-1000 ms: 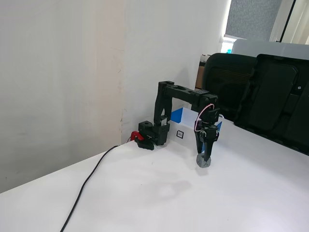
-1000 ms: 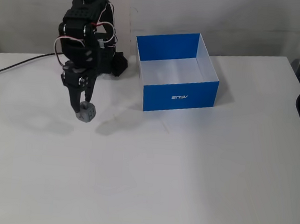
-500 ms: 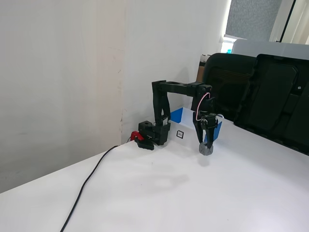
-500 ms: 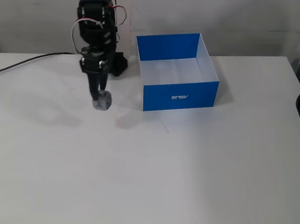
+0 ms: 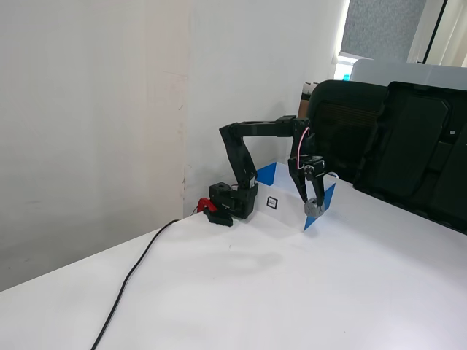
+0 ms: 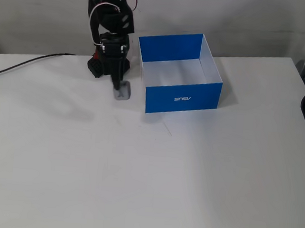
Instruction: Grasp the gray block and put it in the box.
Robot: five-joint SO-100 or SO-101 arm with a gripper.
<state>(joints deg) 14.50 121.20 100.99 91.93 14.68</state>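
**Block held aloft, beside box**

Gripper point(image 6: 121, 92) clamped on gray block point(image 6: 123, 92), pointing down, clear of white table point(image 6: 162, 189). In a fixed view block point(image 5: 314, 208) hangs at fingertips in front of box point(image 5: 319, 204). From above, block just left of box point(image 6: 183, 98), outside its blue wall, not over interior. Black cable point(image 6: 24, 64) runs off to left.

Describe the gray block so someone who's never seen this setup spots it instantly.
Start at the box, blue-walled with a white floor, on the white table. Just left of it in this fixed view hangs the black arm's claw, pointing down. The gray block is the small gray cube pinched at its tip, held above the table outside the box; it is the only gray piece among black, blue and white.
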